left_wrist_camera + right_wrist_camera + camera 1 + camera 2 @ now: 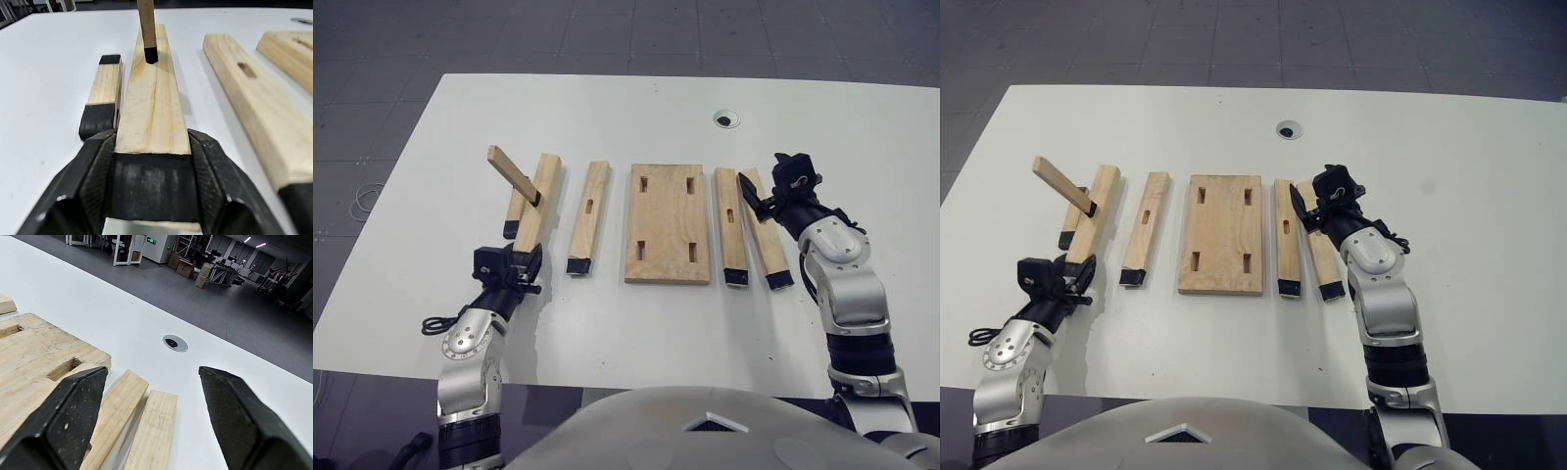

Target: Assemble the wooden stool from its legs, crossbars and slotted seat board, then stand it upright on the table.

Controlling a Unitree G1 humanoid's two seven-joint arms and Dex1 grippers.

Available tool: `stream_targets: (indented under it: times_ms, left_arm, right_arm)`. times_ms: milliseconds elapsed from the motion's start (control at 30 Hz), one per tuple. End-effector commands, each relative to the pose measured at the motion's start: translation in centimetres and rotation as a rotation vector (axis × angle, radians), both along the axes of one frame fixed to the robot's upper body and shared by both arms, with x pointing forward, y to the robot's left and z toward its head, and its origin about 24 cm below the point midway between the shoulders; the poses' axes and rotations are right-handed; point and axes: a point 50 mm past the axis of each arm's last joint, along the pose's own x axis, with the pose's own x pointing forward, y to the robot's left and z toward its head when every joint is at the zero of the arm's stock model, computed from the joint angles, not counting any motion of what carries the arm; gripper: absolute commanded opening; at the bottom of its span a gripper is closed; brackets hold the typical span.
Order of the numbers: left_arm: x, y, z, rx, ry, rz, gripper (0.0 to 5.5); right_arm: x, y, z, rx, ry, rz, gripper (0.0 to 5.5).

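Left pincer [151, 141]: pinching the black-capped near end of the held leg [540, 201], one finger on each side.
Held leg: flat on the surface [862, 137] toward its left edge, running from near to far.
Slanted crossbar [514, 174]: stuck into the far part of the held leg, tilting up toward the left edge.
Loose crossbar [102, 93]: flat, just beside the held leg on the left-edge side, with black ends.
Slotted leg [589, 215]: flat, between the held leg and the seat board [668, 223].
Seat board: mid-surface, flat, four slots facing up.
Right pincer [152, 382]: partly open and holding nothing, over the far ends of the pair of legs [731, 225].
Pair of legs: side by side between the seat board and the right edge, black caps toward the near edge.
Grommet [726, 119]: near the far edge.
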Motion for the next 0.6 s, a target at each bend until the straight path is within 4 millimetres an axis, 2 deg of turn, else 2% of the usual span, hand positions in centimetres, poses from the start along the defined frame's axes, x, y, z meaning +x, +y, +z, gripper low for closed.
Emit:
stream_targets:
  times_ms: [33, 133, 200, 300, 367, 467, 533, 600]
  left_arm:
    - [3.7, -1.0, 5.2, -0.029, -0.189, -0.049, 2.05]
    - [5.8, -2.4, 8.2, -0.055, -0.283, -0.125, 2.05]
    - [7.5, -3.7, 10.4, -0.126, -0.336, -0.207, 2.05]
    - [9.5, -5.9, 12.1, -0.295, -0.348, -0.374, 2.05]
    - [10.5, -7.3, 13.0, -0.461, -0.339, -0.482, 2.05]
    - [10.9, -9.9, 14.1, -0.681, -0.309, -0.644, 2.05]
    - [10.7, -11.5, 14.5, -0.779, -0.283, -0.728, 2.05]
    - [10.4, -12.2, 14.6, -0.833, -0.256, -0.770, 2.05]
  right_arm:
    - [0.8, -0.5, 0.4, 0.091, 0.018, -0.032, 3.43]
    - [1.4, -1.2, 0.5, 0.212, 0.059, -0.076, 3.43]
    - [2.0, -1.4, 0.8, 0.384, 0.124, -0.062, 3.43]
    - [2.1, -0.4, 1.2, 0.716, 0.286, 0.157, 3.43]
    - [2.4, -0.5, 2.3, 0.907, 0.345, 0.280, 3.43]
    - [3.1, -0.2, 4.8, 1.078, 0.303, 0.401, 3.95]
    - [3.3, 0.4, 6.0, 1.165, 0.291, 0.478, 4.26]
    - [3.2, 1.0, 7.0, 1.223, 0.292, 0.554, 4.62]
